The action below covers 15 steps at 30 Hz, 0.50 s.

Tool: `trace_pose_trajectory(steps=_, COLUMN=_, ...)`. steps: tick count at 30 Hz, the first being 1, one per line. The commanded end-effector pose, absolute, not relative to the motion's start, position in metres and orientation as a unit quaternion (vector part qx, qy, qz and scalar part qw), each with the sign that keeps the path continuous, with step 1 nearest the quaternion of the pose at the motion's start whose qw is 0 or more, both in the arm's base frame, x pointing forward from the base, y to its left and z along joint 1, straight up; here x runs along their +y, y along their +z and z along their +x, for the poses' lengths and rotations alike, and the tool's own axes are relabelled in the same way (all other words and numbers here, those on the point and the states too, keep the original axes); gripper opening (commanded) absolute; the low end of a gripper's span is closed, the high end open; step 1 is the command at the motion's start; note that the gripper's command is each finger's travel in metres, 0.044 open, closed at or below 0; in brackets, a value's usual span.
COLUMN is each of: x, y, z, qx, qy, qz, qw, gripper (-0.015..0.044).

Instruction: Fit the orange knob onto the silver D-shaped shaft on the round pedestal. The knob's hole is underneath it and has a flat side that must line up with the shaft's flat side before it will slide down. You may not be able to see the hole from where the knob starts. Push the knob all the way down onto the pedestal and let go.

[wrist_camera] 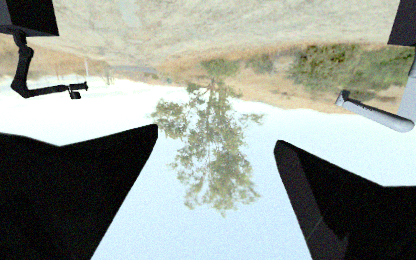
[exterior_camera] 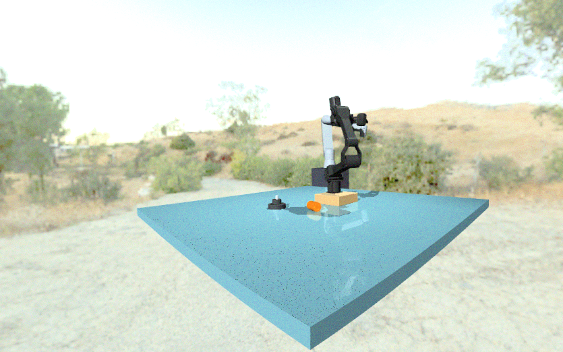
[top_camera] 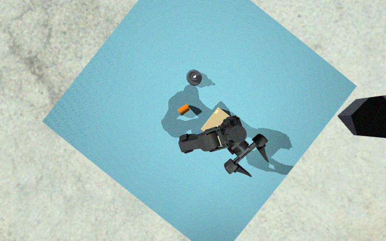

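Claw (top_camera: 259,169) (wrist_camera: 216,138) spread, pinching nothing, well apart from orange cylindrical knob (top_camera: 183,109) (exterior_camera: 313,206) lying sidelong on blue square tabletop (top_camera: 146,59) (exterior_camera: 239,245). Pick-up apparently pending; next, likely needed reaching down and gripping.

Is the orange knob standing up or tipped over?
Tipped over: the orange knob lies on its curved side, its round end facing sideways.

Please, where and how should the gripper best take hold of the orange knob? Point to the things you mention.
Probably around the middle of its curved side, coming from above, one finger on each long side: the orange knob (top_camera: 183,109) (exterior_camera: 313,206) lies on its side, its round wall facing up. It must then be turned upright.
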<state>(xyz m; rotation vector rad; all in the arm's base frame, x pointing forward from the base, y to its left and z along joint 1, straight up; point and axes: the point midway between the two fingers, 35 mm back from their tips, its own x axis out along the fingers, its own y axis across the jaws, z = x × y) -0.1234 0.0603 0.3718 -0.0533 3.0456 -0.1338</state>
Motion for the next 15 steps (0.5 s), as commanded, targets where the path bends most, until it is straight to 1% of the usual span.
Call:
trace_pose_trajectory(steps=1, x=0.058, y=0.372, z=-0.124, qx=0.998, qy=-0.045, qz=-0.023, qw=0.048, gripper=0.0426)
trace_pose_trajectory(steps=2, x=0.050, y=0.372, z=-0.127, qx=0.997, qy=-0.048, qz=-0.039, qw=0.052, gripper=0.0440)
trace_pose_trajectory(steps=5, x=0.003, y=0.370, z=-0.135, qx=0.987, qy=-0.062, qz=-0.127, qw=0.083, gripper=0.0440)
trace_pose_trajectory(steps=8, x=-0.046, y=0.365, z=-0.131, qx=0.966, qy=-0.073, qz=-0.214, qw=0.122, gripper=0.0440)
trace_pose_trajectory(steps=11, x=-0.092, y=0.357, z=-0.115, qx=0.937, qy=-0.077, qz=-0.296, qw=0.167, gripper=0.0440)
trace_pose_trajectory(steps=15, x=-0.143, y=0.342, z=-0.079, qx=0.888, qy=-0.071, qz=-0.391, qw=0.232, gripper=0.0440)
